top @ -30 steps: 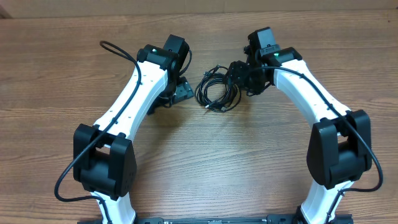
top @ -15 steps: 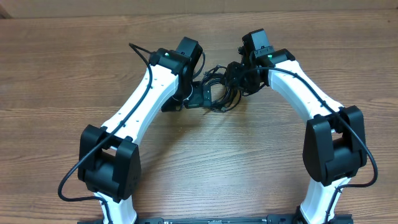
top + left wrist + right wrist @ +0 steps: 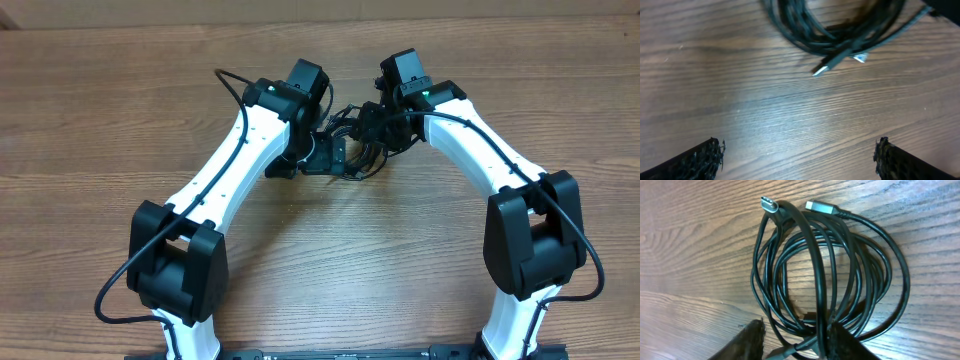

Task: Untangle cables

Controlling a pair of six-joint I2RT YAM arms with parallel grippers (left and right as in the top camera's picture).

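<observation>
We've untangled nothing yet: cables (image 3: 830,275) sit coiled toward tabletop's (image 3: 330,260) far edge, L gripper (image 3: 799,150) wide open & empty, R gripper (image 3: 795,337) half-open astride some strands, not pinching.

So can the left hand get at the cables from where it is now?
Probably yes: the left hand is wide open, and the cables lie just ahead of it with only bare table between.
</observation>
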